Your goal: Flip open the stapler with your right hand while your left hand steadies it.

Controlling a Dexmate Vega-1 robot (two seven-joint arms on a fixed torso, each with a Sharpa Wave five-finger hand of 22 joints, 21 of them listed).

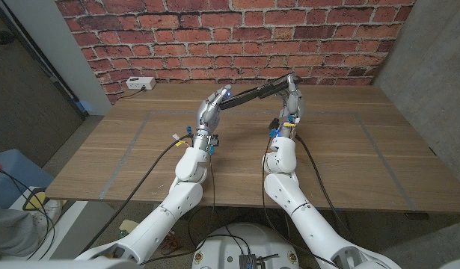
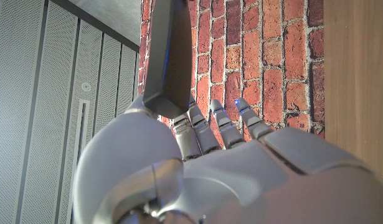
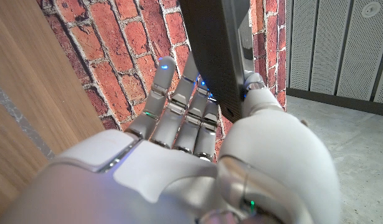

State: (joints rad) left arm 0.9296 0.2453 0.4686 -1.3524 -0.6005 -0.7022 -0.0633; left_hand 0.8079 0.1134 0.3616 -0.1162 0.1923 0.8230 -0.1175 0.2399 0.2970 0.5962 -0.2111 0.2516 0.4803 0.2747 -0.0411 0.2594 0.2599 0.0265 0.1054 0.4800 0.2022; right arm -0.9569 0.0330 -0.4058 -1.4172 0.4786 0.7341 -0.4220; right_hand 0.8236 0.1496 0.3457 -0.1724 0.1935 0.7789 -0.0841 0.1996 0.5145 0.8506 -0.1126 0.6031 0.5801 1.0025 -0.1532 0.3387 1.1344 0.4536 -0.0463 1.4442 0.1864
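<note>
In the head view, a long dark stapler (image 1: 253,93) is seen in the upper middle of the frame, raised above the wooden table (image 1: 349,161) and held between both hands in front of the red brick wall (image 1: 237,33). It is stretched out in a nearly straight, slightly sloping line, with its higher end at the right.

The lower end is resting against the left hand (image 1: 212,109), whose fingers are partly open. In the left wrist view the dark body of the stapler (image 2: 169,59) is seen to rise from between the thumb and the fingers (image 2: 219,118) of the left hand (image 2: 197,168).

The higher end is grasped by the right hand (image 1: 291,101), which stands upright just under it. In the right wrist view the stapler (image 3: 217,53) is seen pressed between the thumb and the fingers (image 3: 179,106) of the right hand (image 3: 179,168).

A white power strip (image 1: 140,83) is seen at the far left edge of the table, near the wall.
</note>
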